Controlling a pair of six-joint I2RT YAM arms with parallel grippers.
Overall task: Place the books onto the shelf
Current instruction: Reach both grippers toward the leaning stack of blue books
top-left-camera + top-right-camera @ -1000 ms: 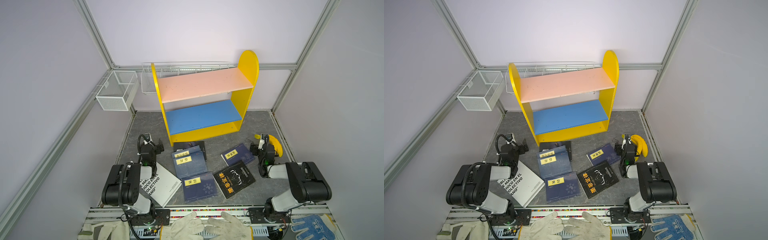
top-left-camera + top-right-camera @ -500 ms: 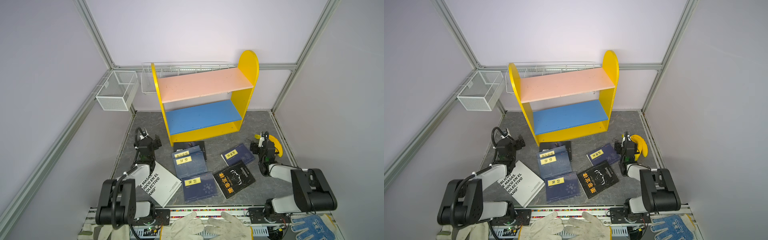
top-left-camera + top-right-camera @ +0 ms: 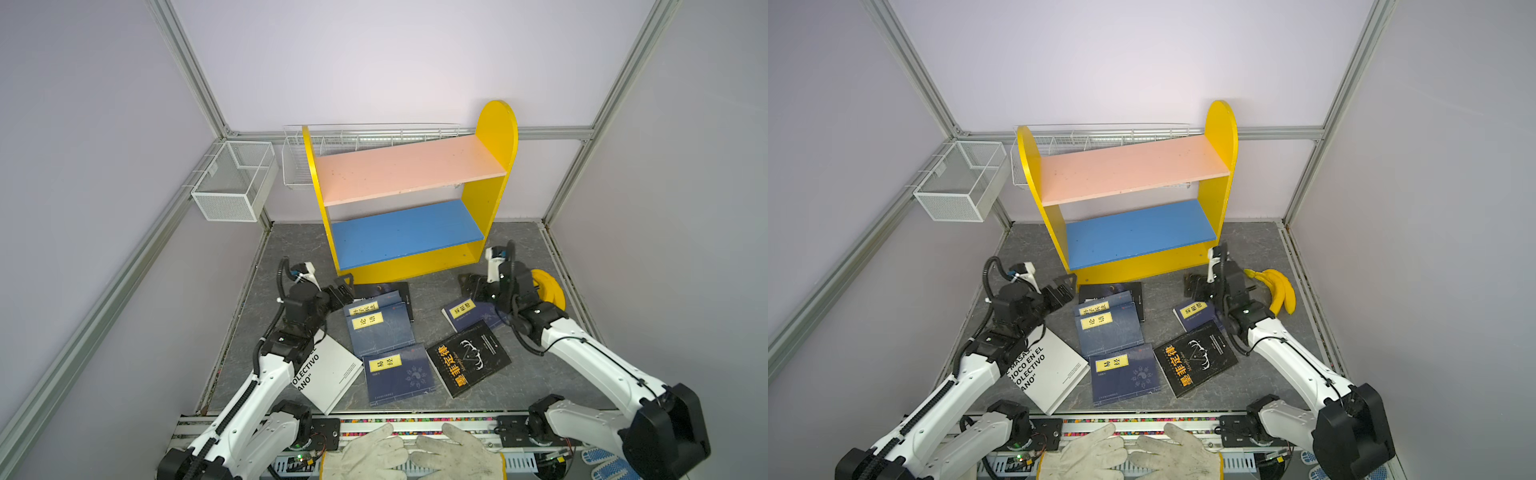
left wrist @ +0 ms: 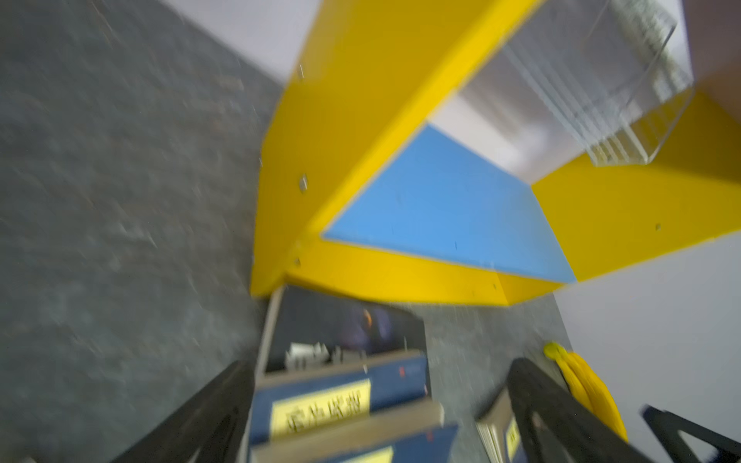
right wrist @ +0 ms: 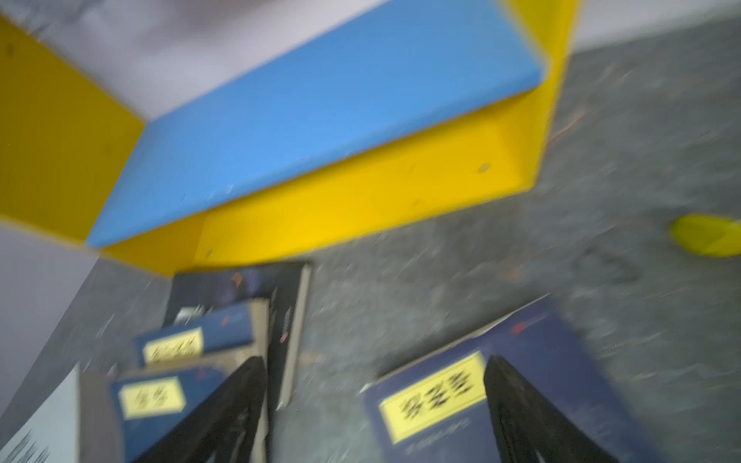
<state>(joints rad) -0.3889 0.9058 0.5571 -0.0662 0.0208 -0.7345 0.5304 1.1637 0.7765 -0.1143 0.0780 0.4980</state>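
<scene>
Top views both show all seven books lying flat on the grey surface [image 3: 434, 291] in front of the shelf [image 3: 496, 124]. The shelf's long axis runs left-right and its open front faces the arms. White book [image 3: 332, 372] is far left, skewed diagonally, partly under the left arm. Left jaws are wide and empty, just off the shelf's left front corner, beside a black book [image 3: 384, 288] just in front of the shelf base. Three navy books [image 3: 382, 332] fan out from it, overlapping, long axes roughly toward the shelf, labels at the shelf end. Second black book [image 3: 469, 359] sits diagonal, just beside the nearest navy one. After a bare strip comes a lone navy book [image 3: 467, 311], tilted. Right jaws are wide over its shelf-side end, holding nothing. Bananas [image 3: 1279, 291] lie near the right edge. Wrist views are blurred.
</scene>
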